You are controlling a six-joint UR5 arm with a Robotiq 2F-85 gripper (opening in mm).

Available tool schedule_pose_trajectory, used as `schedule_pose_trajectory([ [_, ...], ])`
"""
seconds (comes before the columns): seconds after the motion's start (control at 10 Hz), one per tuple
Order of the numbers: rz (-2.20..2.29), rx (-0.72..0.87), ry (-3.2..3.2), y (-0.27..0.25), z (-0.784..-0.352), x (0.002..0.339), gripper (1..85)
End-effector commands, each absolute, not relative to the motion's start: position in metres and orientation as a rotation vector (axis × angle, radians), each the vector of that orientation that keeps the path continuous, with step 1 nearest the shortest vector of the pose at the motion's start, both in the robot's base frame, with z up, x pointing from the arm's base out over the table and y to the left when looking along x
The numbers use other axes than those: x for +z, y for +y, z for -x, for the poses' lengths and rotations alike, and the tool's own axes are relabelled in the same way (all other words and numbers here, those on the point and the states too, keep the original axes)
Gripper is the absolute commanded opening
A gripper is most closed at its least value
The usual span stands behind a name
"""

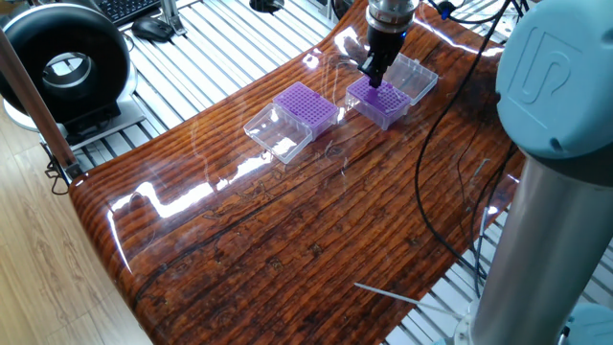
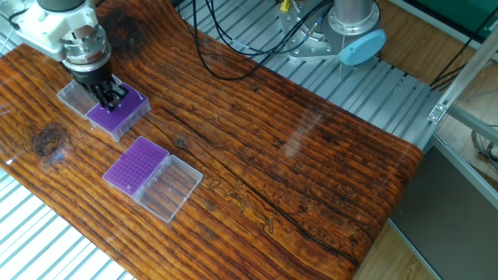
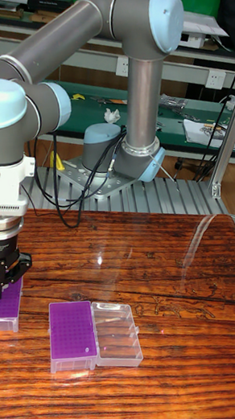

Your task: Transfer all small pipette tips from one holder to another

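On the glossy reddish-brown wooden table (image 2: pixel 311 155), the black two-finger pincer (image 2: pixel 109 99) hangs over the far purple tip box (image 2: pixel 123 111) with its clear lid (image 2: pixel 71 97) folded open beside it, fingers nearly together just above the grid of small pale pipette tips (image 1: pixel 381 99); whether it grips one cannot be told. Close by stands a second purple tip box (image 2: pixel 137 165) with its own clear hinged lid (image 2: pixel 170 188).

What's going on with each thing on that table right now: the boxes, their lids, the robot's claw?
Gripper: pointing down, fingertips at the top of the far purple box; open or shut cannot be told.
Far purple box: lid open, lying flat beside it.
Near purple box: open, its clear lid lying flat alongside, nothing touching it.
Small pipette tips: too small to make out singly.
Table: glossy wood.
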State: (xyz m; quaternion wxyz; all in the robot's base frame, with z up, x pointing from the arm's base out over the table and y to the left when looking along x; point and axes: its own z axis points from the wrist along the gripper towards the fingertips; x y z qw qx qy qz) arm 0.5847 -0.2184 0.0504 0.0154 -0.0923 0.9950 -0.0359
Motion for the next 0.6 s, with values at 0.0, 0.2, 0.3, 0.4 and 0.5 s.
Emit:
schedule_pose_trajectory([
  [0.0, 0.264, -0.127, 3.095, -0.212, -0.591, 0.054, 23.0],
  [0.2, 0.235, -0.136, 3.096, -0.195, -0.600, 0.056, 22.3],
  [0.3, 0.228, -0.136, 3.097, -0.187, -0.606, 0.057, 22.0],
  [0.4, 0.225, -0.127, 3.100, -0.180, -0.612, 0.058, 22.0],
  [0.5, 0.228, -0.117, 3.100, -0.172, -0.618, 0.061, 22.0],
])
